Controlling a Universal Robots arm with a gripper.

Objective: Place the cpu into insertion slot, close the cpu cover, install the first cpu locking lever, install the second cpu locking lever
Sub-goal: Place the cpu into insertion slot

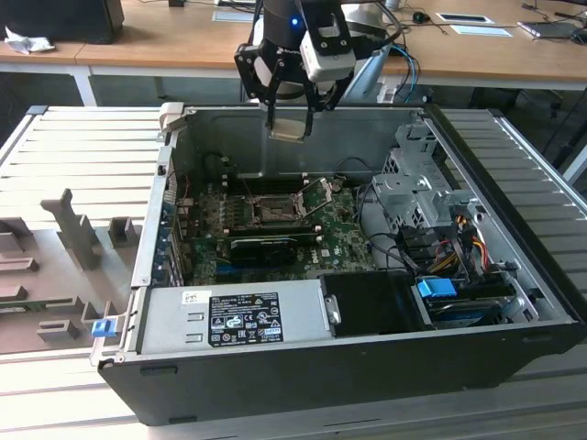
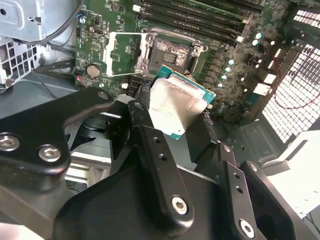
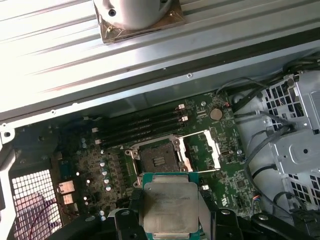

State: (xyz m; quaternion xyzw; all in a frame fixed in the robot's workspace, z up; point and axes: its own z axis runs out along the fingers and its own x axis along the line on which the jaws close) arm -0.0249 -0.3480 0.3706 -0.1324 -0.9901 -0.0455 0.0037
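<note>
My gripper point(image 1: 288, 117) hangs above the rear of the open computer case point(image 1: 275, 367), shut on the cpu point(image 1: 287, 129), a small flat chip with a silvery top and green edge. In both wrist views the cpu point(image 2: 177, 102) point(image 3: 169, 207) sits between the black fingers point(image 2: 150, 140), well above the motherboard. The insertion slot point(image 1: 272, 209) point(image 2: 172, 52) point(image 3: 156, 161) lies open and dark below it. The cpu cover point(image 2: 122, 54) point(image 3: 202, 150) is swung open and lies beside the slot.
Long black memory slots point(image 2: 200, 15) point(image 3: 140, 127) run beside the socket. A black card point(image 1: 266, 246) lies in front of it. A grey power supply point(image 1: 234, 316) fills the near side and a metal drive cage point(image 1: 422, 183) with cables stands at the exterior view's right.
</note>
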